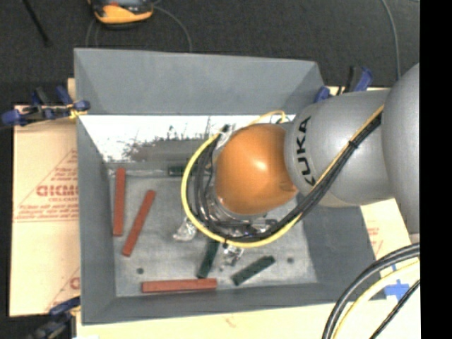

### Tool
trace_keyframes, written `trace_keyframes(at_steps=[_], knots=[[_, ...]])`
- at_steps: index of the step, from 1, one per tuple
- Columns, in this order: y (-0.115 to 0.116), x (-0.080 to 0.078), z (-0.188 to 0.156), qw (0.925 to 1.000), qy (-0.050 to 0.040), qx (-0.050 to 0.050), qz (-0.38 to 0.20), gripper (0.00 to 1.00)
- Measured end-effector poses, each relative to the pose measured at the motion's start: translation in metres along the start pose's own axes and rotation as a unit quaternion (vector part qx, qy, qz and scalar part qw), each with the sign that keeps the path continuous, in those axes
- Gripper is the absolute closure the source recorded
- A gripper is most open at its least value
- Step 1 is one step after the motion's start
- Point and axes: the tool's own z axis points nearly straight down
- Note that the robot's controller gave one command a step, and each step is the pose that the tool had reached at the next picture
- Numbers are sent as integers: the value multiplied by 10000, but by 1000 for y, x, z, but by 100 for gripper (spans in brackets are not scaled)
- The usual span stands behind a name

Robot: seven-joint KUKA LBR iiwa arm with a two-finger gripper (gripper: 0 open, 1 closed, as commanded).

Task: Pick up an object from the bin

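Lying on the floor near the middle of the bin [198,83], towards its near side, a dark green stick [207,261] is the closest thing to the gripper [227,251]. The stick's far end runs right under the tool, and the gripper sits low over it. Likely target, judging from position alone. The jaws are partly hidden under the orange cover [251,168] and the looped yellow cable [186,189], so I cannot tell how far they are open or whether they have hold of anything.

A second dark green stick [253,270] lies just right of the gripper, tilted and apart from the first. One silvery gripper finger sits just left, by the cable loop. Things are scattered loose, not heaped, which leaves room to come straight down.

Further out:
- One red-brown stick [179,285] lies flat along the near wall.
- A slanted red-brown stick [138,223] is on the left.
- Another red-brown stick [119,201] runs along the left wall.
- A small dark block [175,169] sits by the far wall.

Risk: the second stick is close enough to get nudged.
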Motion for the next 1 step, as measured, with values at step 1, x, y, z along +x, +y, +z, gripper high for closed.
trace_keyframes(at_steps=[1], knots=[[-1,31,24,9846,-68,25,-1748,100]])
